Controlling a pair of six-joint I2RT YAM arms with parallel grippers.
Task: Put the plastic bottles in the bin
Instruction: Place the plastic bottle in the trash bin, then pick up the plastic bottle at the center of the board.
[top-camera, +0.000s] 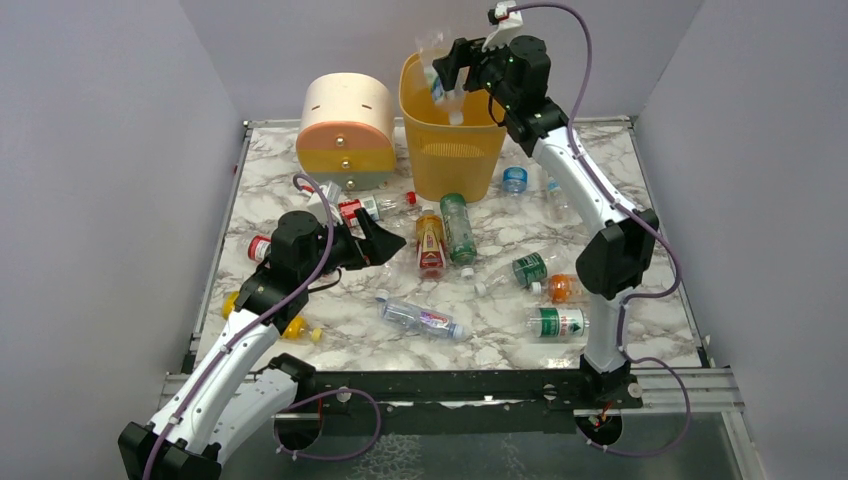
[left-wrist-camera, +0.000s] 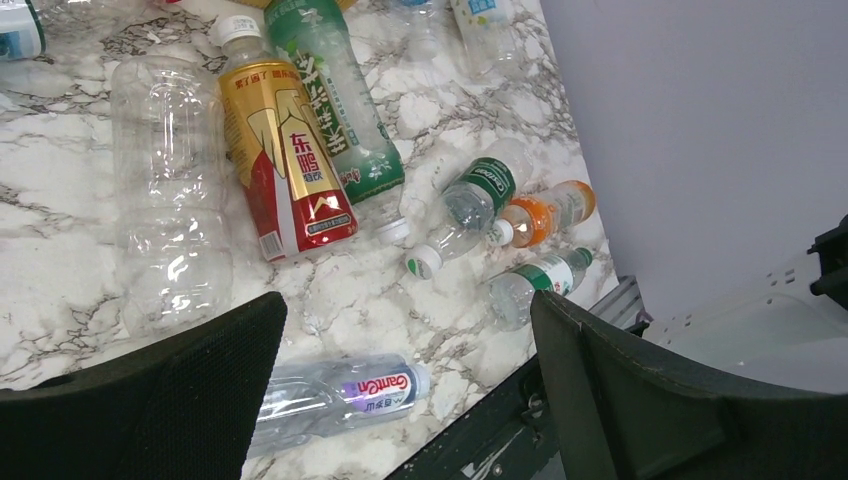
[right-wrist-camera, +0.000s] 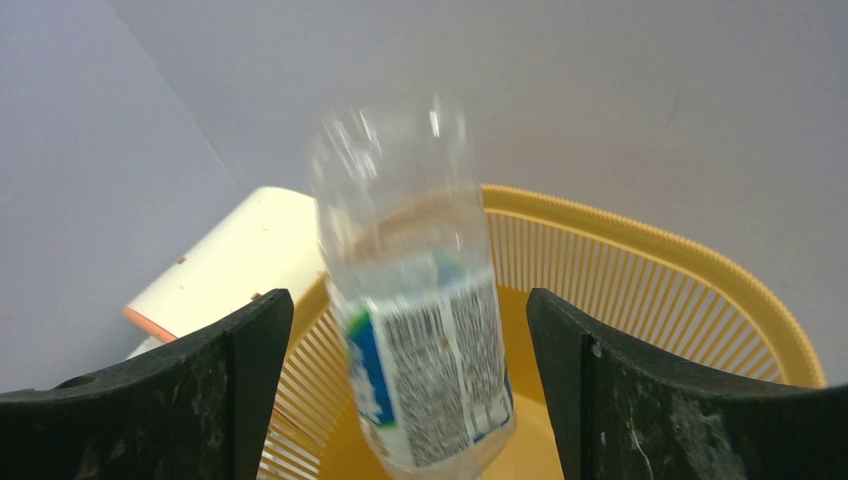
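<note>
We saw bright, even light from above in all three views. Shadows under bottles on marble table fell soft, short. We noted white glare spots on clear bottle and red-gold label. Blurred bottle over bin smeared at top, barcode sharper. Overhead view looked softer, small print unreadable.

A plastic bottle with a gold and red label carries the large Chinese characters 东鹏; the smaller characters near its neck are too small to read. A clear plastic bottle with a pale label shows the brand name Ganten in red letters. White script on a small clear bottle with a dark green label seems to say C'estbon. A blurred clear bottle with a white and blue label bears a barcode and unreadable fine print.
</note>
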